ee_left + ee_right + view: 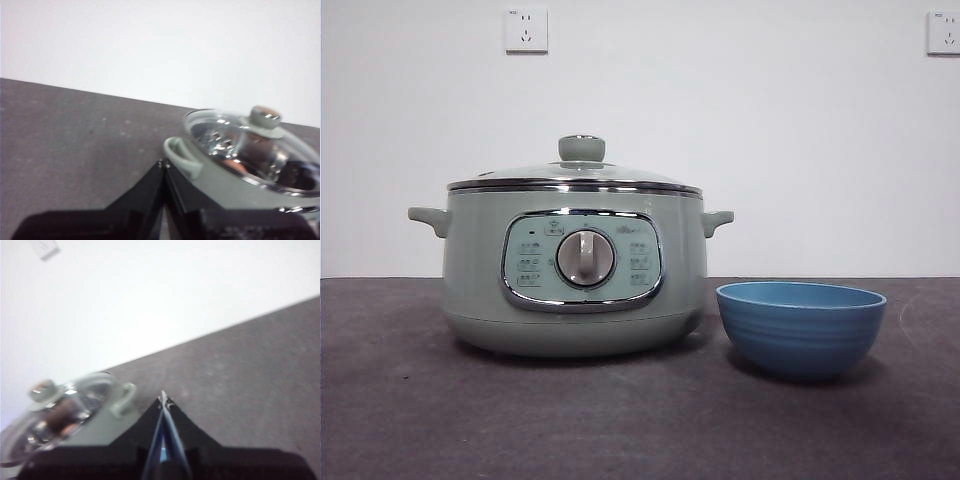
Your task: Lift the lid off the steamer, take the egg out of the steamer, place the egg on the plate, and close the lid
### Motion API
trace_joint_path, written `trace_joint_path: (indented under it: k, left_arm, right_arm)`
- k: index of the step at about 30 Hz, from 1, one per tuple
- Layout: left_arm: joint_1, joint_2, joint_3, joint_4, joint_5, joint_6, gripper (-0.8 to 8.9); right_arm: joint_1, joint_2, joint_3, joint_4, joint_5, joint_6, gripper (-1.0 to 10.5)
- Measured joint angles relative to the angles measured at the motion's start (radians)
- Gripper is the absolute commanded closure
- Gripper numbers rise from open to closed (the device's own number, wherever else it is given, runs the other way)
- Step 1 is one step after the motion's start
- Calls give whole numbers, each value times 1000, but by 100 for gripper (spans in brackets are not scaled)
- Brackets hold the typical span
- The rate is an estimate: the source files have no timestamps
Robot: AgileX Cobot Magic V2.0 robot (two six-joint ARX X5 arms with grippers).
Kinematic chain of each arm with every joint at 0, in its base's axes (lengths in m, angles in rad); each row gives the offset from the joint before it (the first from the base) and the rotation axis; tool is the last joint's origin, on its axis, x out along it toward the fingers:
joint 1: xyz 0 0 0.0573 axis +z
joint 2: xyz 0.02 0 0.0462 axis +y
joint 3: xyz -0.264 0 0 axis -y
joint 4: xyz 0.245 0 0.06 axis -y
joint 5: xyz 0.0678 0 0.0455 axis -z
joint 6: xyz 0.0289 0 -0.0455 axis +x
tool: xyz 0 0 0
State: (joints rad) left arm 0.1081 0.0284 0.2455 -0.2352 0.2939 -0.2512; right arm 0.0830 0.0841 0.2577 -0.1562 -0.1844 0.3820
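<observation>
The pale green steamer [575, 270] stands on the table with its glass lid [575, 172] seated on it, knob [581, 148] upright. The blue plate [800, 325], a small bowl, sits just to the steamer's right. Through the lid in the left wrist view a brownish shape [250, 150] shows inside; I cannot tell whether it is the egg. My left gripper [164, 164] is shut, empty, well short of a side handle [181, 156] of the steamer [225, 185]. My right gripper [163, 399] is shut, empty, well short of the other handle [124, 399]. Neither arm appears in the front view.
The dark grey table [620, 420] ends at a white wall with two wall sockets [526, 30] high up. Bare table lies in front of the steamer and bowl.
</observation>
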Motion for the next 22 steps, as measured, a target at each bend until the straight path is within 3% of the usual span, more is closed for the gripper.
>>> trace_joint_path:
  k: [7, 17, 22]
  left_arm:
    - [0, 106, 213, -108, 76, -5, 820]
    - [0, 342, 508, -386, 327, 82, 820]
    - [0, 432, 605, -497, 447, 152, 820]
  right_arm:
    - [0, 219, 245, -150, -200, -72, 958]
    - [0, 578, 632, -473, -496, -314, 958]
    - [16, 696, 791, -682, -546, -441, 958]
